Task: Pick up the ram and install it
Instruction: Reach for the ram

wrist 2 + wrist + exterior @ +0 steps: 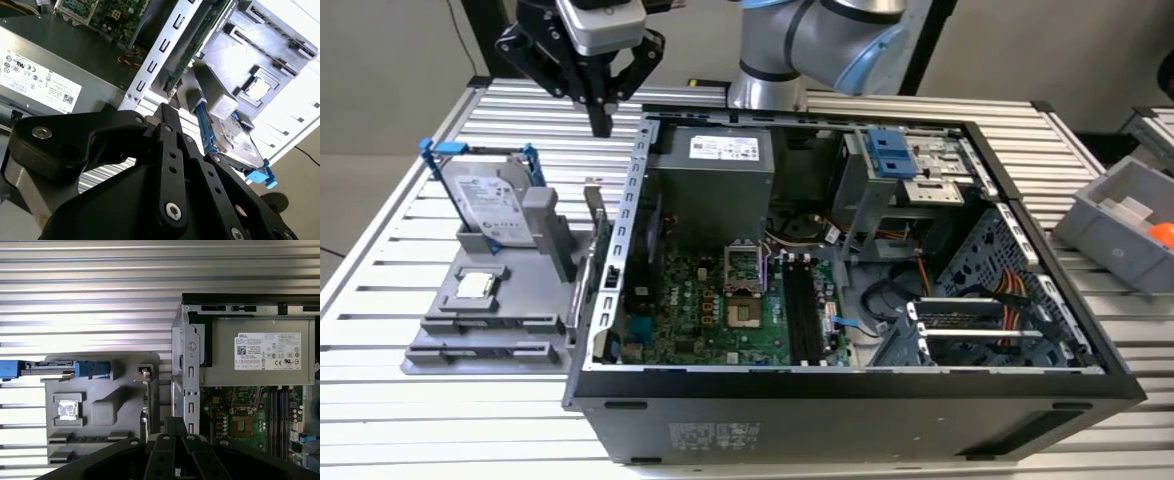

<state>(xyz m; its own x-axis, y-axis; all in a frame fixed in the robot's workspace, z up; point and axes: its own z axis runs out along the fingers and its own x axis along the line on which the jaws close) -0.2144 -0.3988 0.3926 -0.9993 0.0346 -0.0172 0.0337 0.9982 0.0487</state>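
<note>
A thin green expansion card is standing on edge in the grey fixture point(447, 345), right beside the computer case's outer wall. It appears edge-on in the first wrist view point(146, 397) and as a slanted green strip in the second wrist view point(192, 47). My gripper point(600, 122) hangs well above the card's far end, apart from it, pointing down. Its black fingers point(169, 120) are pressed together with nothing between them. The black memory slots point(801, 312) lie on the motherboard inside the open case.
A silver hard drive point(494, 205) with blue clips and a small square chip point(475, 285) also sit in the fixture. The case's metal wall point(634, 200) rises next to the expansion card. A grey bin point(1121, 225) stands at the exterior view's right.
</note>
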